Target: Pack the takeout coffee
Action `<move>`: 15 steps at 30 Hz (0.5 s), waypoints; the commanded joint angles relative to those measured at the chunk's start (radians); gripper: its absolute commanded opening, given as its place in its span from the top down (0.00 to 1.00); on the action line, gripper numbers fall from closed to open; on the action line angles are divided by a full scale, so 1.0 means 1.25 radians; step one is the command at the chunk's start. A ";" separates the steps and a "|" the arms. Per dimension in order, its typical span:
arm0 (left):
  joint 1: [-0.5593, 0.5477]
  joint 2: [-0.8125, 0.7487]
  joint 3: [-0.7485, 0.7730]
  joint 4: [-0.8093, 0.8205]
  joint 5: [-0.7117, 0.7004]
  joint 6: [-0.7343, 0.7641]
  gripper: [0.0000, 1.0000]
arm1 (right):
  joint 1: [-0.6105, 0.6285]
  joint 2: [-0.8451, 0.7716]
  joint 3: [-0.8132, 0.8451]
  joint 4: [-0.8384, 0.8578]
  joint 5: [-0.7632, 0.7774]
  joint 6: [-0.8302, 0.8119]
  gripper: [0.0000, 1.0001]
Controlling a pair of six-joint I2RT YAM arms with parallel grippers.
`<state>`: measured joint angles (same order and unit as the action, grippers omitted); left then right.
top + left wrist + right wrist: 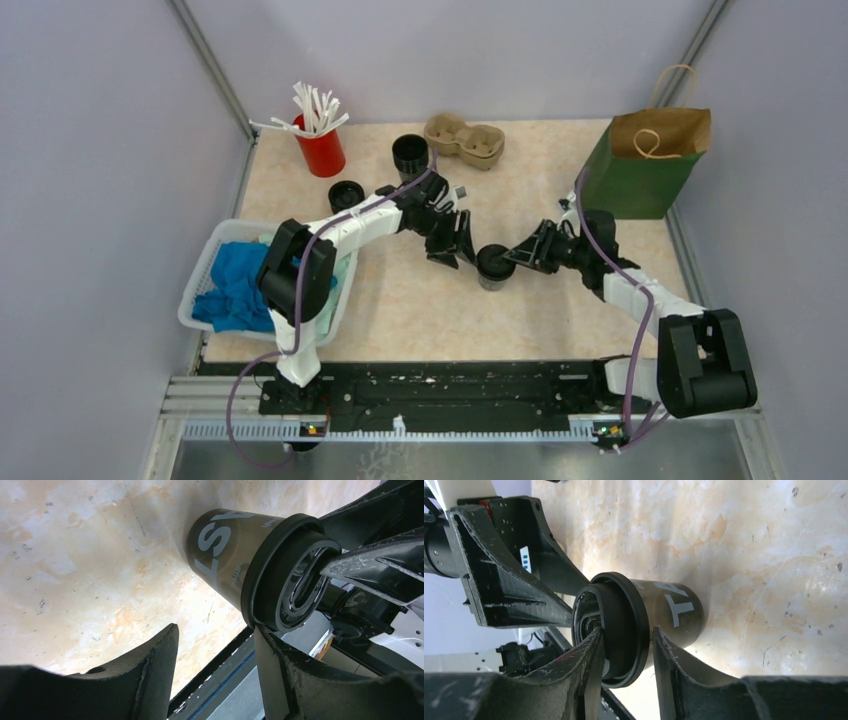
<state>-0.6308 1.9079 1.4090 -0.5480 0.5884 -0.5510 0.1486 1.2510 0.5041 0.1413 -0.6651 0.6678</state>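
The takeout coffee [493, 266], a black cup with a black lid, stands on the table between my two grippers. In the right wrist view it [674, 612] fills the middle. My right gripper [626, 630] pinches the lid's rim, one finger on the lid top and the other against the cup wall just under the rim. From above, that gripper [513, 259] is at the cup's right side. My left gripper [458, 250] is open just left of the cup. In the left wrist view the cup [225, 550] lies beyond that gripper [215, 627], whose right finger touches the lid's edge.
A second black cup without a lid [410, 156] and a loose black lid [346, 195] sit behind the left arm. A red cup of white sticks [320, 146], a brown pulp tray [465, 140], a green and brown paper bag [650, 160] and a white basket [200, 275] of blue cloth stand around.
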 commanded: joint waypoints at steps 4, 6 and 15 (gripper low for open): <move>0.035 -0.049 -0.002 -0.030 -0.018 0.002 0.31 | 0.007 0.027 0.033 -0.174 0.008 -0.085 0.60; 0.036 -0.051 0.004 -0.005 0.013 -0.004 0.24 | 0.008 0.027 0.043 -0.186 0.008 -0.095 0.60; 0.022 -0.018 -0.011 0.120 0.128 -0.062 0.08 | 0.008 0.032 0.081 -0.211 0.002 -0.107 0.57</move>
<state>-0.5907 1.8988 1.4067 -0.4877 0.6785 -0.6014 0.1486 1.2705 0.5751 -0.0284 -0.6979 0.5888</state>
